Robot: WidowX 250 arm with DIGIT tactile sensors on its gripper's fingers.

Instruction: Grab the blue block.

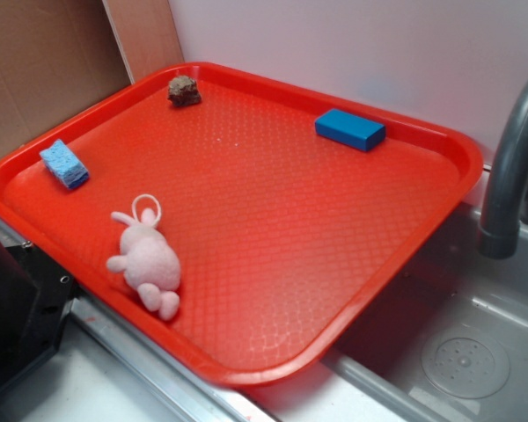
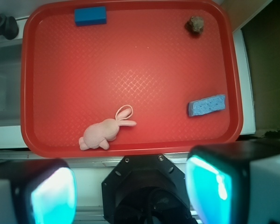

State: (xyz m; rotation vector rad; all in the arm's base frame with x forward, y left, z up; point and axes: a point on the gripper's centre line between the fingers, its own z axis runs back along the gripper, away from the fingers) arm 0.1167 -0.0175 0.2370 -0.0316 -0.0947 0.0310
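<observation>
Tray, red, carrying 4 objects: blue block near a far corner, sponge, rock, plush rabbit. Gripper fingers spread apart, empty.

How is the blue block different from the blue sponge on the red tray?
Colour: the blue block is deep, even blue; the sponge is paler sky blue.
Surface: the block looks smooth with sharp edges; the sponge looks porous and rougher.
Place: in the wrist view the block lies at the tray's far left corner, the sponge near its right edge.
Both are flat, rectangular and untouched.
</observation>
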